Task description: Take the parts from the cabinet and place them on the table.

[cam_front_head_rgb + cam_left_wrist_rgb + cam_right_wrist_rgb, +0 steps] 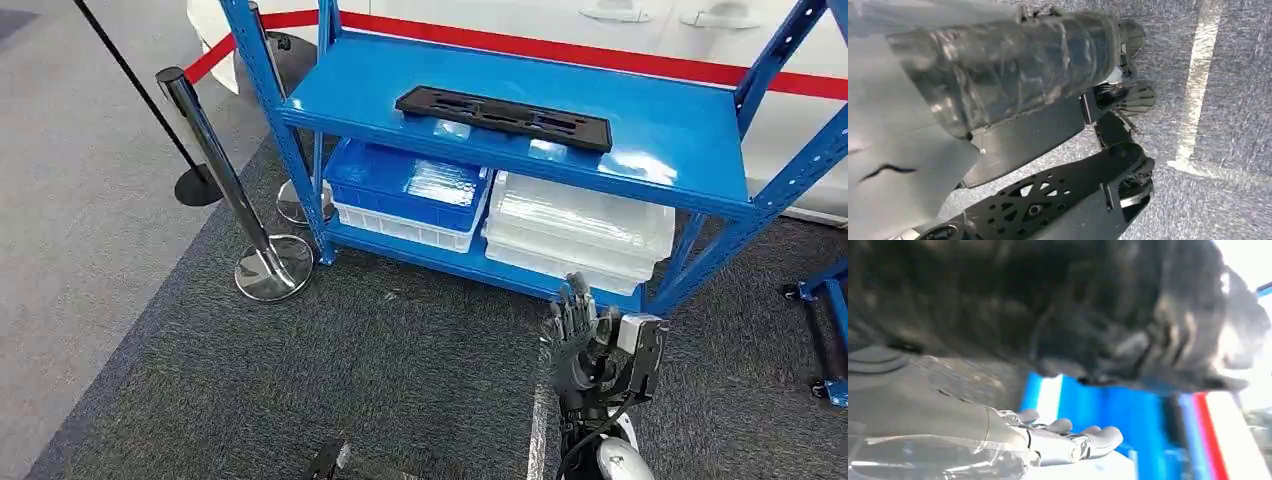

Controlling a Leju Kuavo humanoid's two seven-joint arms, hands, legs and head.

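Right hand (585, 335) raised, fingers apart, holding nothing, below black part (503, 117) on blue cabinet (690, 130).

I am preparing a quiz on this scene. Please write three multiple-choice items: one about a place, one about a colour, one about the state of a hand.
1. Where does the black part lie?
A. on the top shelf
B. on the floor
C. in the blue bin

2. What colour is the rack?
A. red
B. blue
C. yellow

3. What is the state of the right hand?
A. it holds the black part
B. it grips a post
C. it is open and holds nothing

Answers:
1 A: the black part lies flat on the top shelf.
2 B: the rack has blue posts and shelves.
3 C: the right hand is raised before the rack with its fingers apart, nothing in it.
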